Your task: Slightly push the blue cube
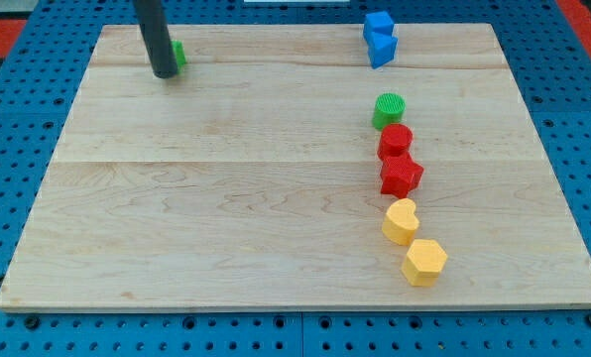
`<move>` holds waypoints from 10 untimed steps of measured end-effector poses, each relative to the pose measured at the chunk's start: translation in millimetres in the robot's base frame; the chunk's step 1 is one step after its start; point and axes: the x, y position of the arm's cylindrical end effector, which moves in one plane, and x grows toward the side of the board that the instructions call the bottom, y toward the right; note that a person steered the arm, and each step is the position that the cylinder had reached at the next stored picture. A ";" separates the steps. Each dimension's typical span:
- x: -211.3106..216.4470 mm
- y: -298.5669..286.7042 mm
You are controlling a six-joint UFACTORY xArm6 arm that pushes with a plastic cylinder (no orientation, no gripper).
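Observation:
Two blue blocks stand touching at the view's top right: a blue cube (378, 23) behind and a second blue block (383, 47) in front, its shape unclear. My tip (164, 73) rests on the board at the view's top left, far left of the blue blocks. The rod hides most of a small green block (178, 55) right behind it.
A line of blocks runs down the right side: a green cylinder (389, 109), a red cylinder (396, 141), a red star-like block (401, 176), a yellow heart (401, 220) and a yellow hexagon (424, 262). The wooden board (226, 198) lies on a blue pegboard.

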 end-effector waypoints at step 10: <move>-87.1 322.9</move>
